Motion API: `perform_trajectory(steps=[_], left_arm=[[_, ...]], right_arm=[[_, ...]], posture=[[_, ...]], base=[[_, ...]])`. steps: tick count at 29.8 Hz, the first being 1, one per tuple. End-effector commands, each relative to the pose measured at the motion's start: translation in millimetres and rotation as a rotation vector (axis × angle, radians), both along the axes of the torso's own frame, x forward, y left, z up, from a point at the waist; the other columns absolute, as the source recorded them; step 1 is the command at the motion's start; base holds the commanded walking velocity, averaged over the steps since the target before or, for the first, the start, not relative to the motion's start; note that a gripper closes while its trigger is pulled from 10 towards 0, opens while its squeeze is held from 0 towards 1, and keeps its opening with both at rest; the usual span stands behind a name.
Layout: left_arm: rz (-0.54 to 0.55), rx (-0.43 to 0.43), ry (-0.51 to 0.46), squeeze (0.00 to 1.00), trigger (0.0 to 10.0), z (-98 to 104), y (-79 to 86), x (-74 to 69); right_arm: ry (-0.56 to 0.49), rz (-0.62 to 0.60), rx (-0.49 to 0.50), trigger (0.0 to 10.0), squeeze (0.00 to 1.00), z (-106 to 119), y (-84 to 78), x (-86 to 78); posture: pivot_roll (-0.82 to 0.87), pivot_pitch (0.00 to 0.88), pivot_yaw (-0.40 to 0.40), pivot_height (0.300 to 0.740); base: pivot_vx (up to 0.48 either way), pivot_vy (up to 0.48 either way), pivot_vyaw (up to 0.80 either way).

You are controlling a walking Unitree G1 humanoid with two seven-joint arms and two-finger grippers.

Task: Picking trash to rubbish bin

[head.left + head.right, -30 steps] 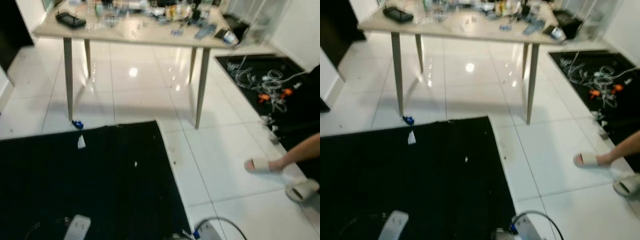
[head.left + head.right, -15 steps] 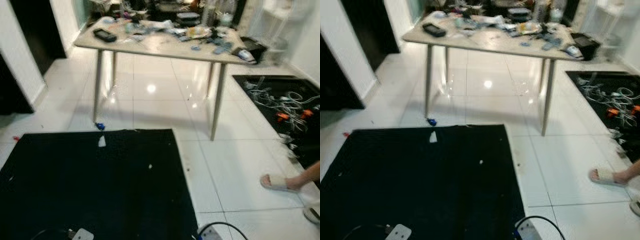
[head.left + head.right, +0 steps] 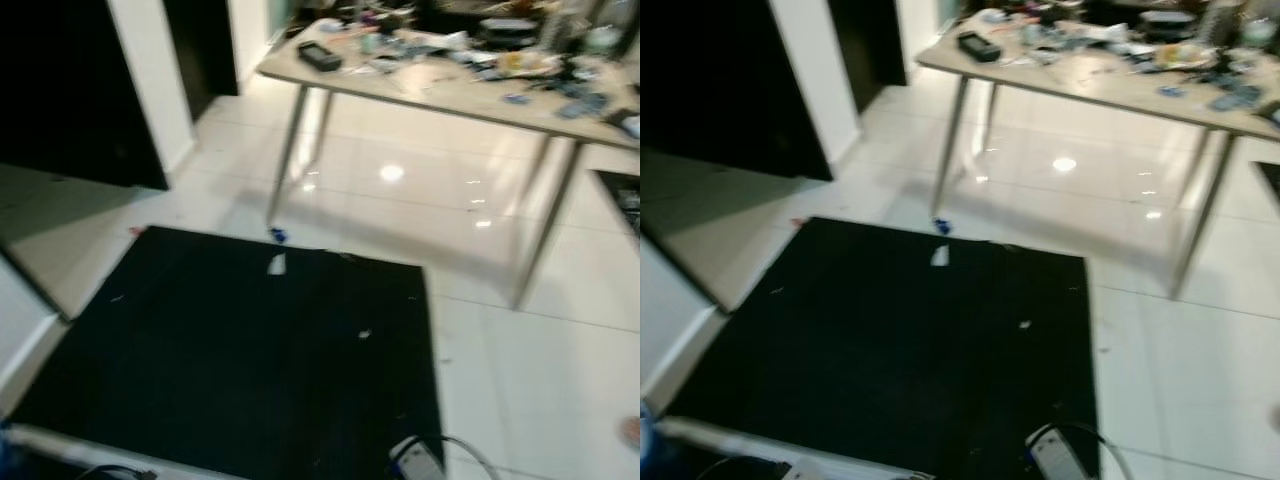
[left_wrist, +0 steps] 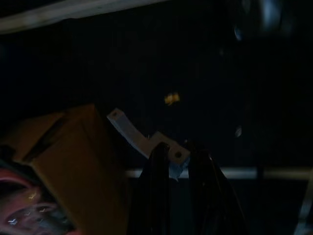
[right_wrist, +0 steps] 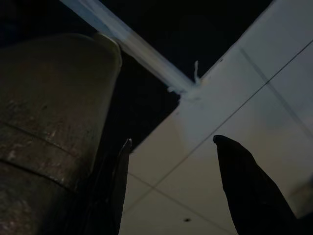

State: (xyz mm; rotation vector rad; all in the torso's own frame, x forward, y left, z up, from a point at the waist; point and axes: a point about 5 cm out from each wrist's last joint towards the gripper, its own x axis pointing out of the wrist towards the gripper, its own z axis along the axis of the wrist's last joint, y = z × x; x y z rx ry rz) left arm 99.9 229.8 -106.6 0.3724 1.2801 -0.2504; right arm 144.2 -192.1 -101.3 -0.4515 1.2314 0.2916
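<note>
Floor: we see white glossy tiles (image 3: 530, 390) open on the robot's right of the black mat (image 3: 240, 370) and under the desk (image 3: 450, 85), and a paler strip of floor along the mat's left edge.
Mat edges: the mat's far edge runs just short of the desk's near-left leg (image 3: 285, 155); its right edge meets bare tile; a pale bar (image 3: 760, 445) lies along its near edge.
Left bounds: a white wall end (image 3: 150, 80) stands between two dark openings at the far left.
Desk: its top is cluttered, one dark flat device (image 3: 320, 55) at the left corner; we count four legs in view.
Trash: we count three bits — a white scrap (image 3: 277, 264) on the mat just inside its far edge, a blue bit (image 3: 278, 235) on the tile by the desk's near-left leg, and a small white fleck (image 3: 364, 335) toward the mat's right edge.
Left gripper (image 4: 178, 154): in its dim wrist view we see the two black fingers close together, pinching a small pale blue-tinged piece (image 4: 176, 169); a brown cardboard flap (image 4: 73, 161) sits beside them.
Right gripper (image 5: 171, 181): its fingers are spread wide apart with nothing between them, above white tile and the mat's corner.
</note>
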Motion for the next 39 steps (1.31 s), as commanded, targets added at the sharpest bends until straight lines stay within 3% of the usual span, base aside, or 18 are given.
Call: perform_trajectory(steps=[1,10,23,28,35,39], left_arm=[[-0.001,0.009,0.010,0.00,10.0,-1,2.0,-4.5],[0.012,0.019,0.010,0.00,10.0,1,5.3,-2.2],[0.008,0.018,0.036,0.00,10.0,-1,9.3,-14.2],[0.019,0.006,0.032,0.00,10.0,-2,6.0,-14.5],[0.017,-0.026,0.013,0.00,10.0,-4,-13.5,-3.0],[0.013,-0.030,0.009,0.00,10.0,-4,-15.4,-0.5]], right_arm=[[0.018,0.011,0.047,10.0,0.00,-3,13.7,-3.4],[0.017,0.007,0.050,10.0,0.00,-3,13.2,-3.3],[0.027,0.007,0.049,10.0,0.00,-3,10.3,-5.9],[0.033,0.006,0.051,10.0,0.00,-3,9.2,-7.1],[0.043,0.005,0.054,10.0,0.00,-4,7.3,-8.6],[0.044,0.005,0.057,10.0,0.00,-3,7.2,-8.4]], posture=[[0.04,0.061,0.002,0.740],[0.04,0.061,0.002,0.740],[0.03,0.066,0.001,0.740],[0.03,0.068,-0.001,0.740],[0.02,0.067,-0.002,0.740],[0.02,0.068,-0.003,0.740]], base=[[0.000,0.000,0.79],[0.000,0.000,0.79],[0.000,0.000,0.79],[0.000,0.000,0.79],[0.000,0.000,0.79],[0.000,0.000,0.79]])
